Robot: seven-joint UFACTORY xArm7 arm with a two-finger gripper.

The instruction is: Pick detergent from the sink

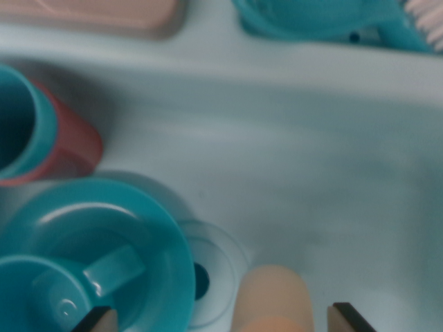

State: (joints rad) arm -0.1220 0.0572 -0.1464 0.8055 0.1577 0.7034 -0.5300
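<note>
no text, label, brand, number or sign can be read anywhere in this blurred wrist view of the sink point(291, 166).

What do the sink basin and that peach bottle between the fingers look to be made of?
Sink basin: pale blue moulded plastic, probably, with a smooth, softly satin wall and rounded corners. Peach detergent bottle: seemingly plastic too, matte, with an even colour and no glare. The blur leaves both open.

You have a teal cup point(59, 294) on a teal plate point(149, 228) lower left, a red-and-teal cup point(41, 135) at left, a pink tray point(104, 15) top left.
</note>
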